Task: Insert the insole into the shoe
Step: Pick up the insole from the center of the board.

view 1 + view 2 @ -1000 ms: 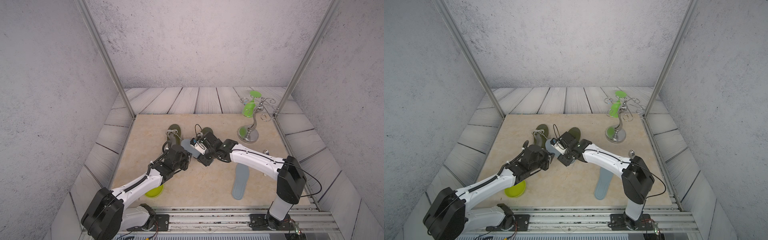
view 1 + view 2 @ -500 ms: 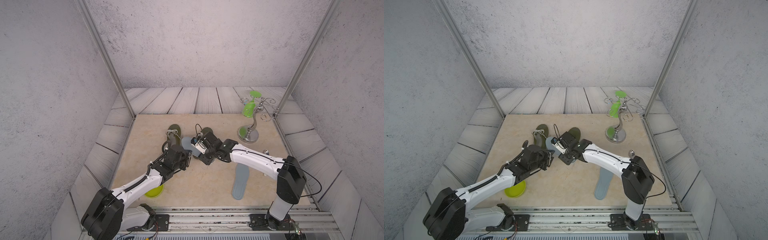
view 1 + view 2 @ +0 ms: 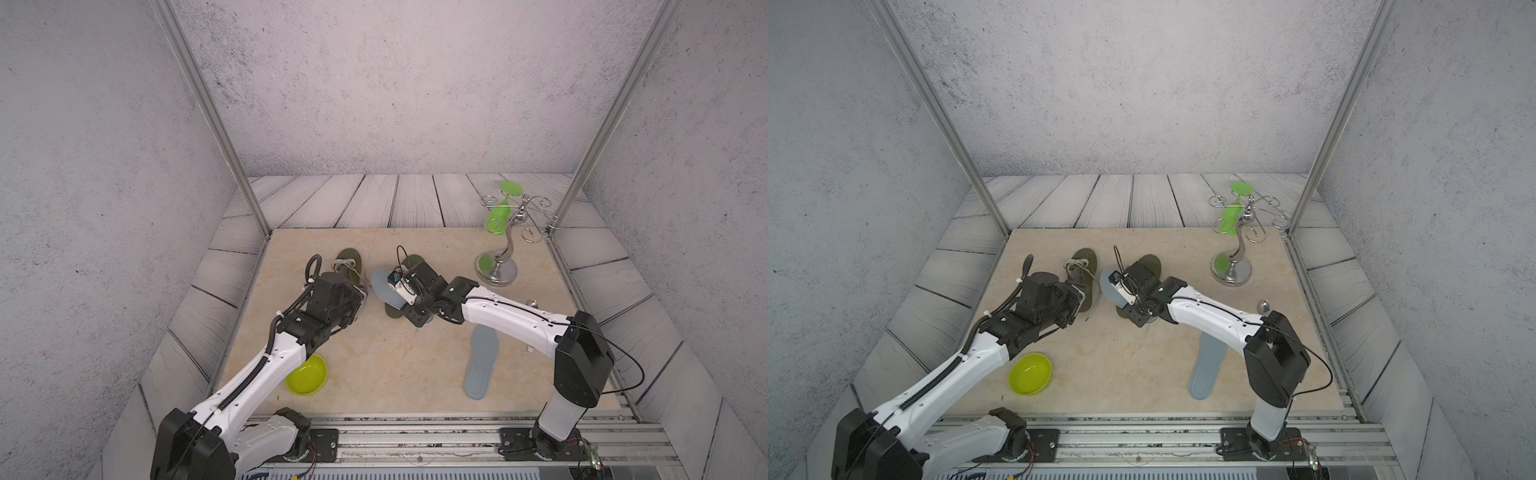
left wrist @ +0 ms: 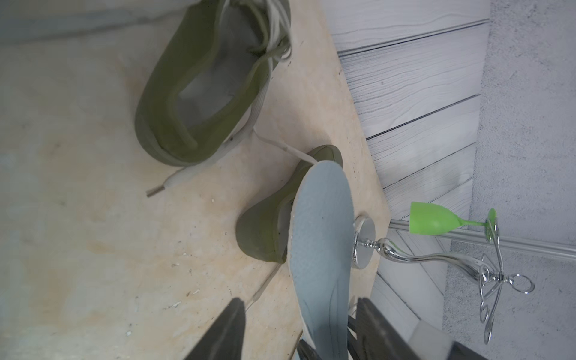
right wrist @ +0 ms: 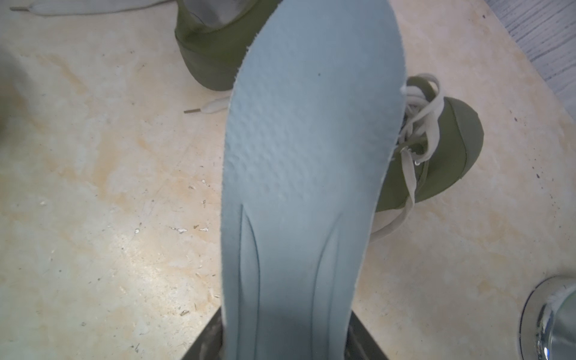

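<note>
Insole [image 3: 380, 282]: grey-blue, hangs clear of the table [image 3: 374, 374] in the right gripper [image 5: 285, 318], pinched by its edges across the narrow rear part, broad toe end jutting left and far. Hovers tilted over the near half of the right shoe [image 3: 412, 262], an olive one lying toe-far about mid-table; cannot tell whether touching it. Hides, together with the gripper body, most of that shoe's opening in both top views.

Left gripper [image 4: 299, 302]: stands with jaws well apart, in the air to the left of the insole, clamping nothing. Blocks the heel of the left shoe [image 3: 348, 255] in the top left view, leaving only the olive toe and white laces [image 3: 344, 265] on show; looks straight into that shoe's open mouth in the left wrist view.

Loose lace end [image 4: 156, 190]: trails on the table between the two shoes.

Second insole [image 3: 480, 361]: lies flat near right, partly under the right arm, well apart from both shoes.

Bowl [image 3: 307, 374]: yellow-green, sits near left, tucked partly beneath the left arm.

Silver rack [image 3: 498, 266]: stands far right, well apart from the shoes, with a green goblet [image 3: 496, 216] hanging upside down from one hook.
</note>
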